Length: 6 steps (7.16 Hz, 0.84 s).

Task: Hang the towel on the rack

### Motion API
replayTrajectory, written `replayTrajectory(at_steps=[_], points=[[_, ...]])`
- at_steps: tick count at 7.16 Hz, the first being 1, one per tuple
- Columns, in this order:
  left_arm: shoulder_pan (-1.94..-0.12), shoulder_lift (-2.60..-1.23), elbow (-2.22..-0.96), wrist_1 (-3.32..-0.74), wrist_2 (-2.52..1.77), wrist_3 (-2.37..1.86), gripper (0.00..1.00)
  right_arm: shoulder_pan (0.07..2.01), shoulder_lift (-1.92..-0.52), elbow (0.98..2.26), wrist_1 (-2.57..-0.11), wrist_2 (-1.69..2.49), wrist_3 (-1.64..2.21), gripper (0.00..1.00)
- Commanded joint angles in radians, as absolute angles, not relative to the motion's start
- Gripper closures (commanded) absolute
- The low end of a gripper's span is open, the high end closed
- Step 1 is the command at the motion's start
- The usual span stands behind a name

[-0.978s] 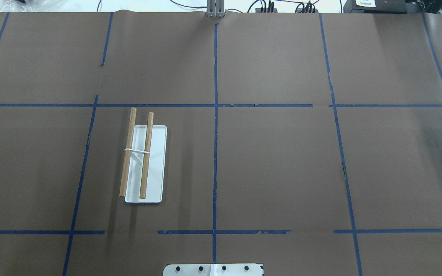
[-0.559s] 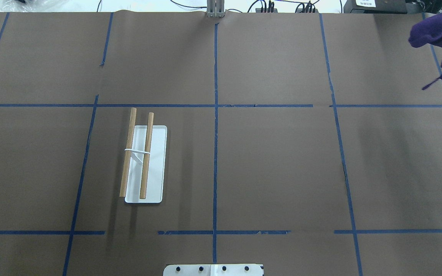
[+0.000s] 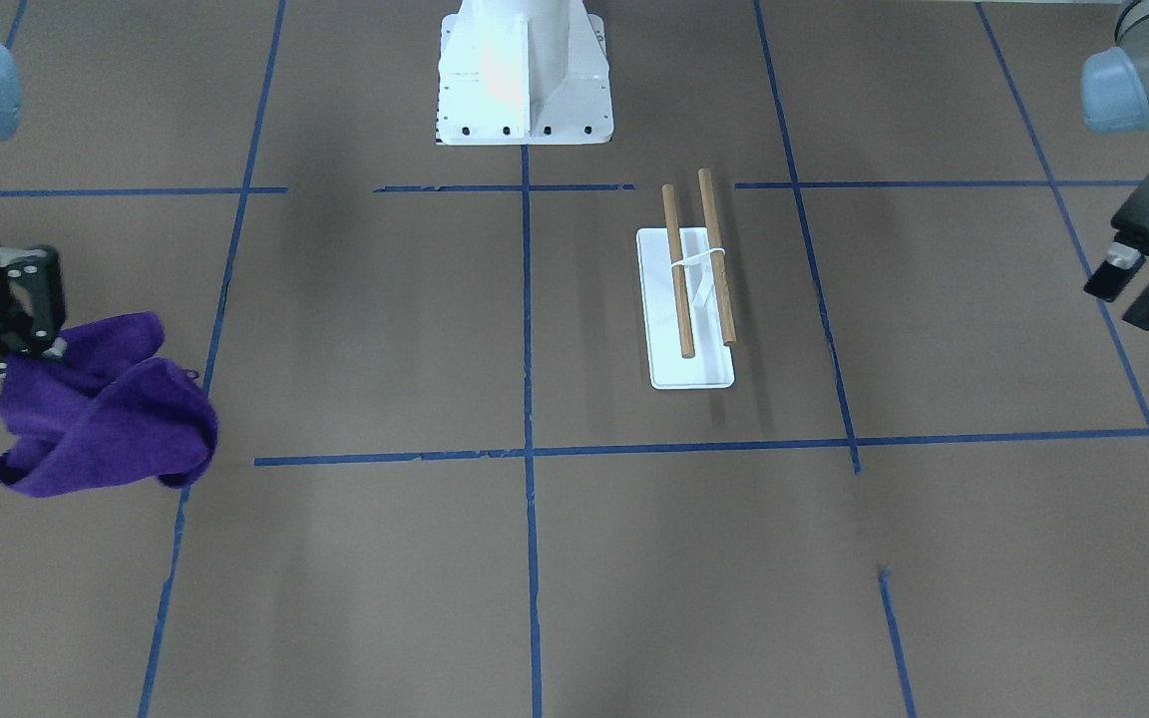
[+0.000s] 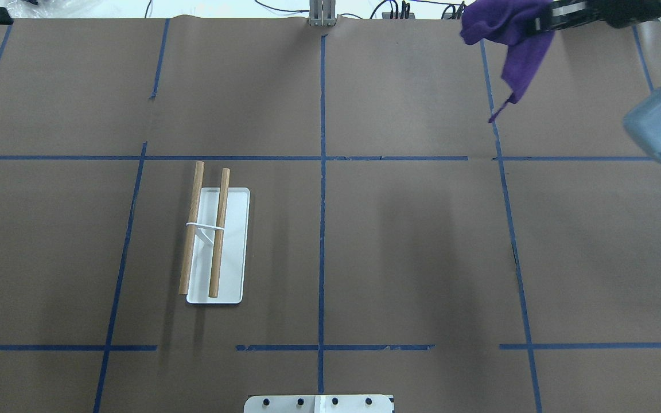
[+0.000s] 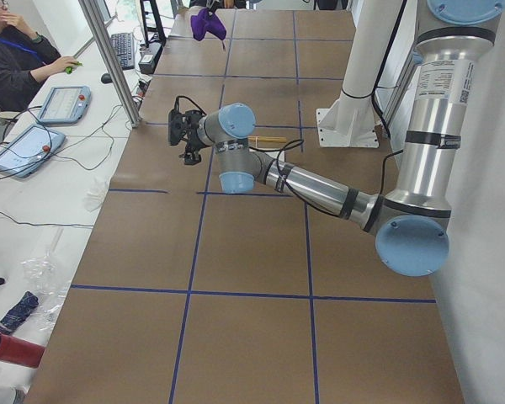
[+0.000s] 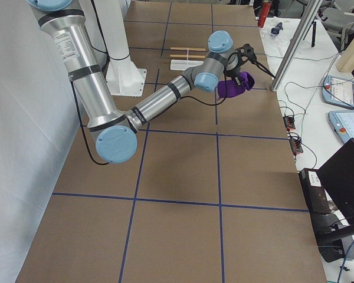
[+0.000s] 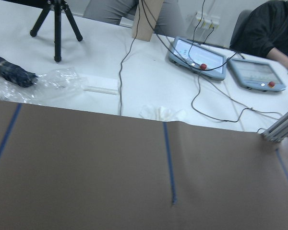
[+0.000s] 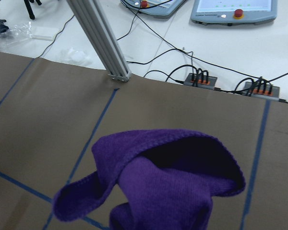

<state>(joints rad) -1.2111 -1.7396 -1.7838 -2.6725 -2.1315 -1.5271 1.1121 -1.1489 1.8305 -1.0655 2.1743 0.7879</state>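
Note:
The purple towel (image 4: 508, 34) hangs bunched from my right gripper (image 4: 537, 26), which is shut on it above the table's far right part. The towel also shows in the front view (image 3: 106, 419), below the right gripper (image 3: 31, 339), and covers the lower middle of the right wrist view (image 8: 168, 187). The rack (image 4: 216, 241) is a white base plate with two wooden bars on a white stand, left of centre; it also shows in the front view (image 3: 694, 289). My left gripper (image 3: 1128, 291) is open and empty, high above the table's left edge, well away from the rack.
Brown paper with blue tape lines covers the table (image 4: 411, 241). The robot's white base (image 3: 523, 80) stands at the near edge. An aluminium post (image 8: 101, 43), cables and teach pendants (image 7: 199, 50) lie beyond the far edge. An operator (image 5: 17, 59) sits at the far side.
My right gripper has carried the towel in from the right edge, leftward along the table's far side. The right arm's wrist joint and the left gripper's fingers have come into the overhead view. The rack has not moved.

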Motion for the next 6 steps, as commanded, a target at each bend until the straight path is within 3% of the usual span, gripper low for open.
replayTrajectory(at_steps=[1, 4, 6], points=[[-1.090, -1.871, -1.796, -2.684, -2.071, -1.840, 0.00, 0.904, -1.065, 1.891, -1.063, 1.944, 0.999, 1.00], [-0.883, -1.985, -1.821, -2.663, -1.869, -2.096, 0.05, 0.830, -1.062, 1.965, -1.057, 1.826, 1.112, 1.00], [-0.728, -2.053, -1.883, -2.514, -1.714, -2.102, 0.07, 0.801, -1.042, 1.971, -1.057, 1.770, 1.137, 1.00]])
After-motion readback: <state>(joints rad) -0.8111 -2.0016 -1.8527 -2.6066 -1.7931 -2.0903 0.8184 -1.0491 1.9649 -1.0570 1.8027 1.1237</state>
